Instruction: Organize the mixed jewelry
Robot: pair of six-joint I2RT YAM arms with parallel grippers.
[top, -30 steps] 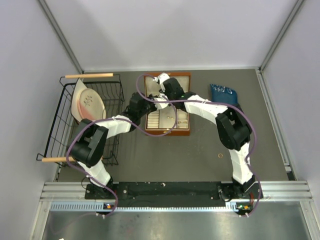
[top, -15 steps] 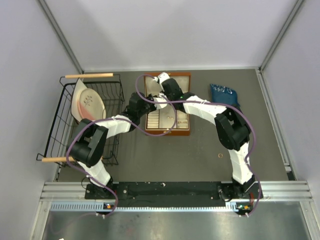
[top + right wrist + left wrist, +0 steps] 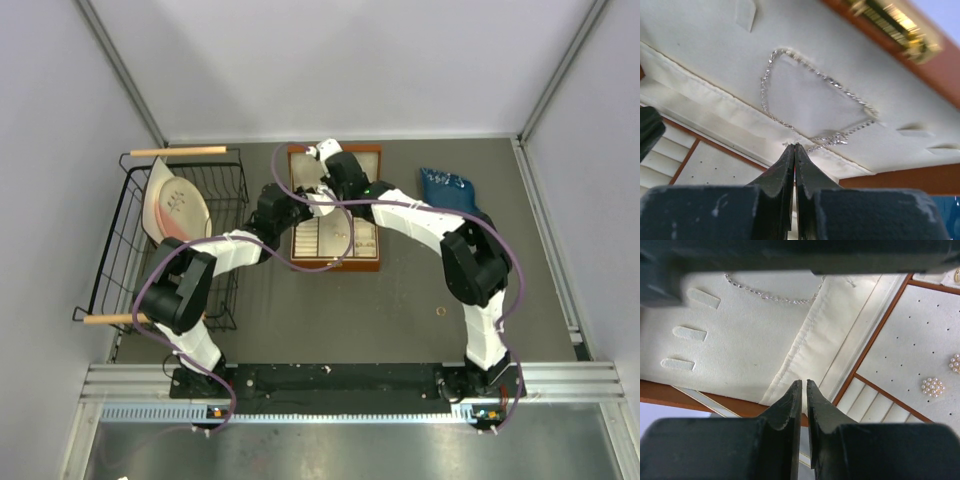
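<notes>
The wooden jewelry box (image 3: 335, 262) lies open, its cream-lined lid (image 3: 365, 158) folded back. A thin silvery chain necklace (image 3: 771, 70) lies in a loop on the lid lining, its small pendant (image 3: 836, 138) near my right fingertips. My right gripper (image 3: 794, 145) is shut, pinching the chain at the lining's seam. Part of the same necklace (image 3: 775, 297) shows at the top of the left wrist view. My left gripper (image 3: 804, 382) hovers over the lid's lower edge, its jaws a narrow slit apart with nothing between them. A tiny ring (image 3: 440, 312) lies on the table to the right.
Pearl cluster earrings (image 3: 931, 386) sit on the box's perforated panel beside ring-roll slots (image 3: 875, 401). A black wire basket (image 3: 135, 215) holding plates stands at the left. A blue object (image 3: 448, 187) lies right of the box. The lid's gold clasp (image 3: 890, 22) shows.
My right wrist has shifted slightly toward the back over the lid, and its elbow has swung right. The left arm has stayed in place.
</notes>
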